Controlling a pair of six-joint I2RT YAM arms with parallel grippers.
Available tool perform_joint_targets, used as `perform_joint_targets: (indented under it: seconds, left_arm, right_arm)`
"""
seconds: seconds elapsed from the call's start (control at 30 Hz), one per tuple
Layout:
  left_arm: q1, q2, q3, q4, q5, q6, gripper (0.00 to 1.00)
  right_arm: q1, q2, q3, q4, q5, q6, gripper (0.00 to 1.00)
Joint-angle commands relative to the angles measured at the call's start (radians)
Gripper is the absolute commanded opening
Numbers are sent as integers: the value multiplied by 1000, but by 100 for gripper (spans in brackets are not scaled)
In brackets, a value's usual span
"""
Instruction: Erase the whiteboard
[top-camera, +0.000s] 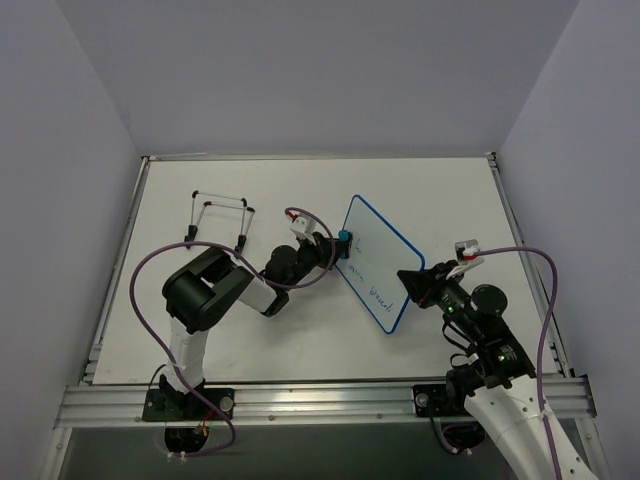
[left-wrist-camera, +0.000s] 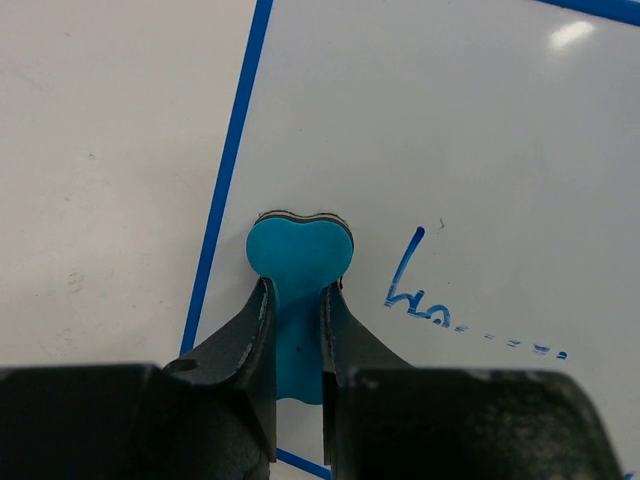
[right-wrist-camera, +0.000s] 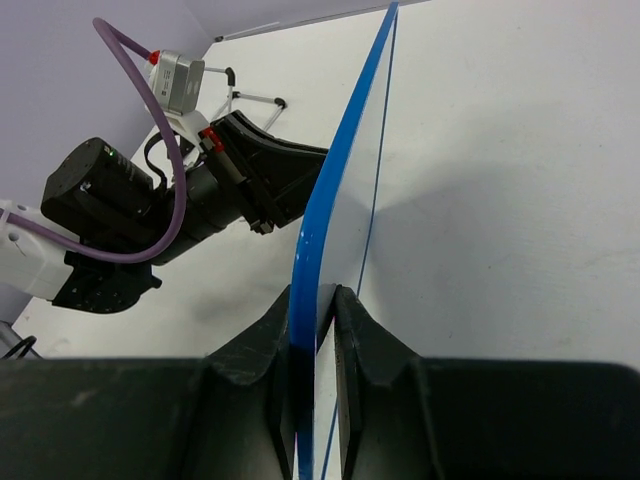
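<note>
Left tool (left-wrist-camera: 297, 290) pinches eraser (left-wrist-camera: 300, 250) against whiteboard (left-wrist-camera: 450, 150); right tool (right-wrist-camera: 313, 300) clamps its rim. Hard wiping could lever it loose.

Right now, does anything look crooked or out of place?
The whiteboard is not lying flat: the right pincer grips its edge, holding it tilted up, while the left pincer presses a blue eraser against it.
</note>
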Motion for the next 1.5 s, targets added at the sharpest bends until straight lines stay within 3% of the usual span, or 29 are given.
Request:
perform_joint_targets:
  seconds: [0.0, 0.53, 0.73, 0.9, 1.07, 1.47]
  left_arm:
    - [-54, -26, -2, 61, 148, -5, 2]
    - [-181, -166, -17, 11, 100, 48, 2]
    - [-166, -147, -58, 34, 48, 25, 2]
    - [-111, -167, -127, -20, -102, -3, 2]
    - [-66, -181, -186, -15, -128, -9, 2]
    - [-75, -129, -229, 26, -76, -12, 2]
  right_arm:
    - [38, 14, 2, 187, -293, 96, 0]
    - [39, 49, -38, 266, -308, 140, 0]
    - [39, 34, -27, 272, -304, 165, 0]
    - [39, 27, -20, 290, -324, 186, 0]
    - [41, 38, -30, 319, -328, 192, 0]
    - [39, 69, -34, 338, -278, 160, 0]
